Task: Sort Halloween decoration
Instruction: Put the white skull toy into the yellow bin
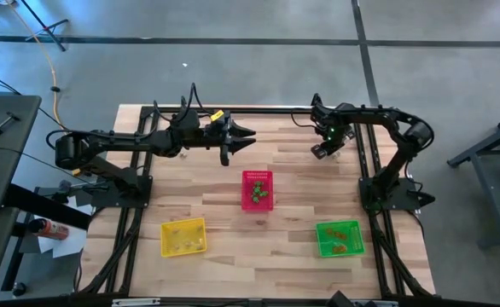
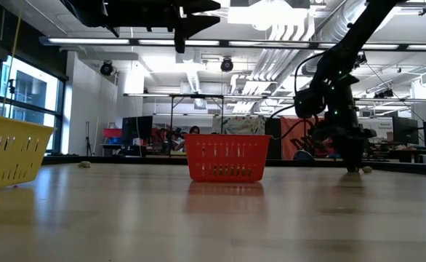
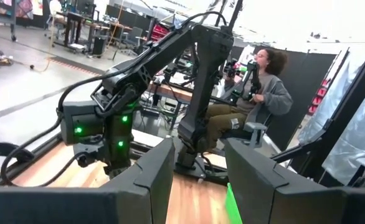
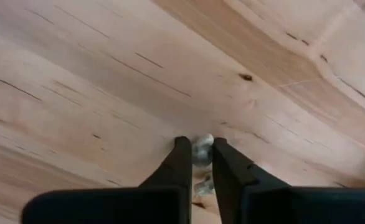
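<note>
My right gripper (image 4: 195, 153) is down on the tabletop (image 4: 76, 93) at the far right, fingers clamped on a pale trinket (image 4: 202, 147) — only at the very tips. My worry: so thin a hold could let it squirt out or roll off when I lift. My left gripper (image 1: 237, 136) hangs above the far middle, fingers apart and empty. The red basket (image 1: 257, 189), yellow basket (image 1: 183, 237) and green basket (image 1: 340, 238) already hold bits.
</note>
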Available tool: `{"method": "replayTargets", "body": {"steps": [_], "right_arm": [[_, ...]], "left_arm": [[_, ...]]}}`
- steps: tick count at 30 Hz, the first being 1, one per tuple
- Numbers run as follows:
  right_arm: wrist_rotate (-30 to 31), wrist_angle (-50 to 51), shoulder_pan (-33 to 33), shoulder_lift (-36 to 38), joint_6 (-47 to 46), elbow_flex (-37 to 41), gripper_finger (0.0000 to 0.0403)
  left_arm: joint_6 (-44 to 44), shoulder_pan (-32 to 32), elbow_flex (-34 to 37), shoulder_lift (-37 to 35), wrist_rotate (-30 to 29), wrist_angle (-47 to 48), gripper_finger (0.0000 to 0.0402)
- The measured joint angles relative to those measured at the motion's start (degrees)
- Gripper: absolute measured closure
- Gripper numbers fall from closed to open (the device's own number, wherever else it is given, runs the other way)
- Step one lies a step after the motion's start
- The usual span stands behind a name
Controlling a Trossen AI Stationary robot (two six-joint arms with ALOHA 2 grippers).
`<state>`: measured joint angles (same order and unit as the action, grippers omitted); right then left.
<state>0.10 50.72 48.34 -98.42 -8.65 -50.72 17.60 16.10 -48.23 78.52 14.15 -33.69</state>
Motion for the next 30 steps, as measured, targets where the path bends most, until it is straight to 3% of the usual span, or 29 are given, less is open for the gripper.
{"method": "replayTargets", "body": {"steps": [4, 9, 16, 24, 30], "right_arm": [[-0.4, -0.2, -0.2, 1.7, 1.6, 0.2, 0.0389], [-3.1, -0.3, -0.3, 6.9, 3.3, 0.5, 0.0374], [-13.2, -5.8, -1.0, 16.8, 3.2, 0.4, 0.0370], [-27.6, -28.2, -7.1, 24.9, -6.1, 0.3, 0.0369], [-31.6, -51.8, -15.6, 25.3, -16.3, 0.3, 0.0369]], "left_arm": [[0.3, 0.0, 0.0, 0.0, 0.0, 0.0, 0.0268], [0.3, 0.1, 0.0, 0.0, 0.0, -0.5, 0.0268], [0.3, 1.3, 0.0, 0.0, 0.2, -1.1, 0.0268], [0.3, 2.6, 0.0, 0.0, 0.1, -3.9, 0.0268], [0.1, 2.8, 0.0, 0.0, 1.0, -3.8, 0.0268]]}}
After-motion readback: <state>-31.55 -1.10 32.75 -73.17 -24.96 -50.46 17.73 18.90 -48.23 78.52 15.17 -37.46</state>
